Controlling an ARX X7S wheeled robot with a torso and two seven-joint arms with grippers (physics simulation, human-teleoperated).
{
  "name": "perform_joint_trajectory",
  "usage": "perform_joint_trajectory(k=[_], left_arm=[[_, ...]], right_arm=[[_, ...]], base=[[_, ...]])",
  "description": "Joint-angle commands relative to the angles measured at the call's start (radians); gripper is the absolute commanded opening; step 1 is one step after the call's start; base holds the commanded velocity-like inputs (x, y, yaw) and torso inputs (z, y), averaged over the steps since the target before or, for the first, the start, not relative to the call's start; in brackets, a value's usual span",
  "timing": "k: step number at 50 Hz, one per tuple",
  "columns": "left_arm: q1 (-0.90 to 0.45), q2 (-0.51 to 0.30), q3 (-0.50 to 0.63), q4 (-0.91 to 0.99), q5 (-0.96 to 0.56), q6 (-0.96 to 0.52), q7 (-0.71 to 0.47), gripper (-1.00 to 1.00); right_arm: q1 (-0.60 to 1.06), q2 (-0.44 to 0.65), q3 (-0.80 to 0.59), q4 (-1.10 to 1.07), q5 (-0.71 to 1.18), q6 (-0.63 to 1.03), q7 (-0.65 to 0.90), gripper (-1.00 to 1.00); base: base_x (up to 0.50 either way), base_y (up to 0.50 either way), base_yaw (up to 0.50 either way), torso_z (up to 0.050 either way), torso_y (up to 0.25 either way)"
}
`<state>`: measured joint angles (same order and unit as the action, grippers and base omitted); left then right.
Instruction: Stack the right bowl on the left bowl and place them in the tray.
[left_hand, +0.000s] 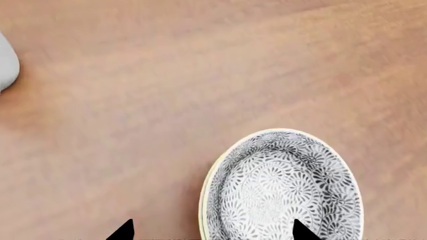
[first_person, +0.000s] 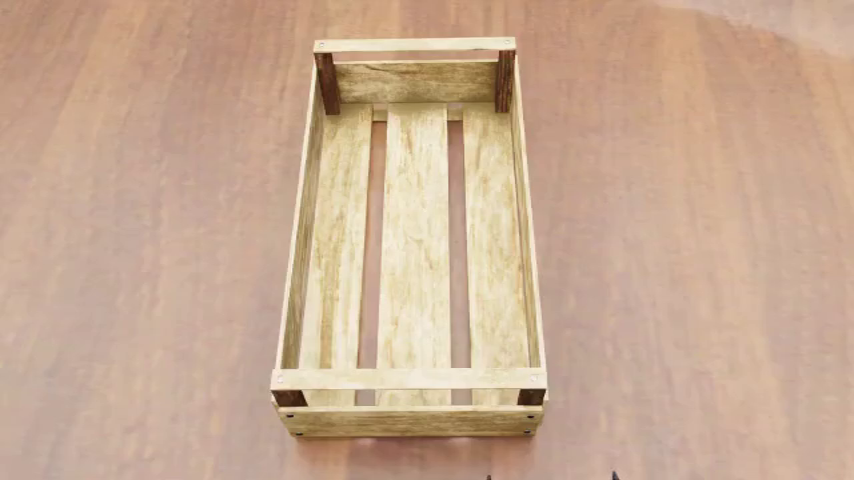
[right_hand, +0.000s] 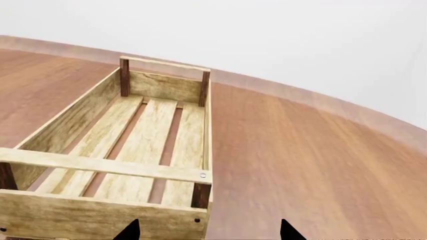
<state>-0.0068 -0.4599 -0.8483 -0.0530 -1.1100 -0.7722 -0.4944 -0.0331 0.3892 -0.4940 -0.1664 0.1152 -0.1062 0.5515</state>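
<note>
My left gripper (left_hand: 213, 231) shows in its wrist view only as two black fingertips (left_hand: 123, 231) at the frame edge, set wide apart with nothing between them but table and part of a bowl (left_hand: 283, 187). One tip sits over bare wood beside the bowl, the other over the bowl's patterned inside, so the jaws straddle its rim on one side; I cannot tell whether either tip touches it. The bowl is a shallow one with a cream rim and a grey-and-white floral pattern, standing upright on the table (left_hand: 167, 100). A pale grey rounded thing (left_hand: 7, 62) pokes in at the edge of that view, well apart from the bowl, and I cannot make out what it is. My right gripper (right_hand: 208, 231) also shows as two dark tips, spread wide and holding nothing. Just past them is the near end of the tray (right_hand: 133, 165), with its corner and rail close to the tips and its long side running away from the camera. From the head view the tray (first_person: 414, 420) lies lengthwise straight ahead on the wood, its three slats bare, and two small dark points (first_person: 617, 475) show at the frame edge by its near right corner.
</note>
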Motion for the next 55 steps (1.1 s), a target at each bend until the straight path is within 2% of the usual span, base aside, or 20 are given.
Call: perform_joint_trajectory(k=[1, 41, 55], left_arm=[[-0.015, 0.024, 0.003, -0.017, 0.024, 0.006, 0.035, 1.0], [-0.073, 0.02, 0.07, -0.138, 0.095, 0.065, 0.085, 1.0], [-0.104, 0.02, 0.057, -0.165, 0.069, 0.054, 0.073, 1.0]], right_arm=[[0.002, -0.019, 0.02, 0.009, -0.015, -0.006, -0.02, 1.0], [0.015, -0.022, 0.009, 0.039, -0.015, 0.003, -0.014, 1.0], [0.015, -0.018, 0.003, 0.028, -0.022, 0.011, -0.01, 1.0]], base=[[0.0, 0.0, 0.0, 0.0, 0.0], [0.0, 0.0, 0.0, 0.0, 0.0], [0.0, 0.0, 0.0, 0.0, 0.0]])
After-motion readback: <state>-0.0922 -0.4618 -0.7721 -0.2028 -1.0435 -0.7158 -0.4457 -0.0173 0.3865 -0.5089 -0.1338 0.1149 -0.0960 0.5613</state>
